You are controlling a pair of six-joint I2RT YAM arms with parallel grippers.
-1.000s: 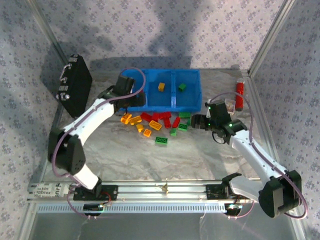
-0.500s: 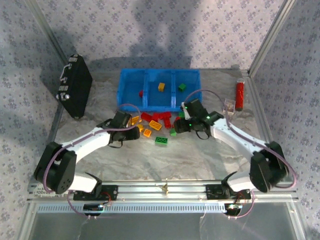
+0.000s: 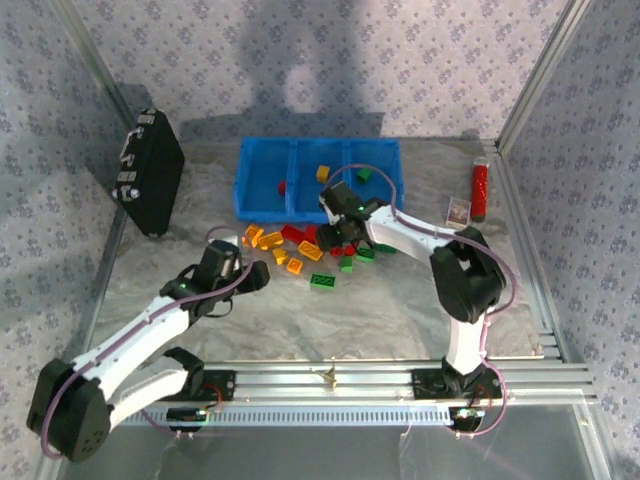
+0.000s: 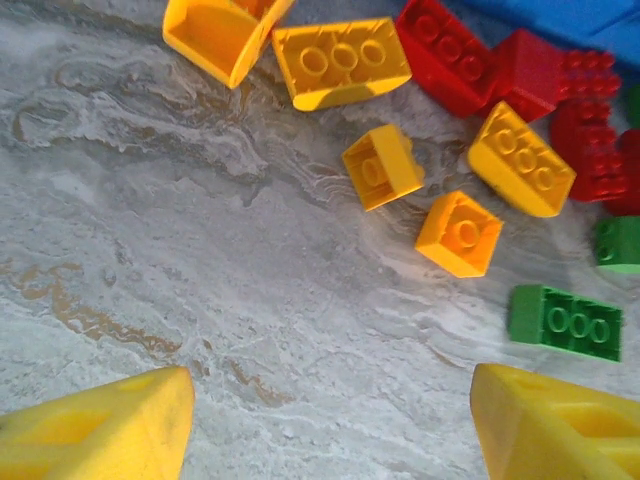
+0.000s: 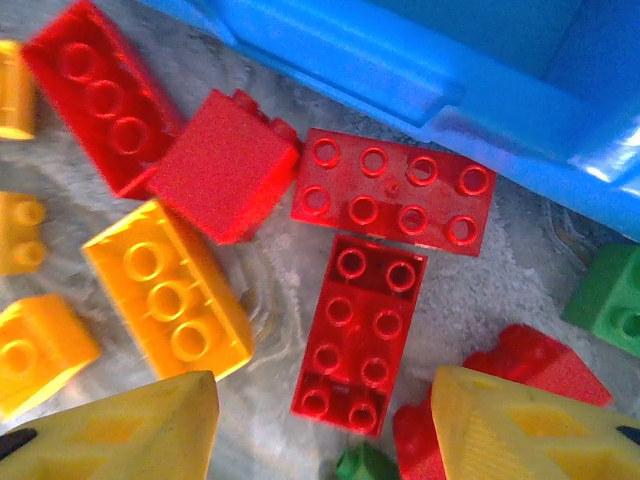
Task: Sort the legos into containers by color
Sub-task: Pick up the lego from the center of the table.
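Note:
Red, yellow-orange and green legos (image 3: 305,246) lie in a loose pile just in front of the blue tray (image 3: 252,206). The tray's left compartment holds a red brick (image 3: 282,186), the middle one a yellow brick (image 3: 322,173), and the right one a green brick (image 3: 364,174). My right gripper (image 3: 338,240) hangs open low over the pile. In the right wrist view a red eight-stud brick (image 5: 362,330) lies between the right gripper's (image 5: 325,405) yellow fingers, untouched. My left gripper (image 3: 256,277) (image 4: 330,430) is open over bare table, near-left of the pile. Yellow bricks (image 4: 382,165) lie ahead of it.
A black hard case (image 3: 150,170) leans at the far left. A red tube (image 3: 480,190) and a small card (image 3: 458,211) lie at the right, beside the metal frame post. The tray's front wall (image 5: 400,60) runs close behind the red bricks.
My left arm has drawn back from the tray to the table near-left of the pile, leaving a red brick in the left compartment. My right arm has swung left over the pile.

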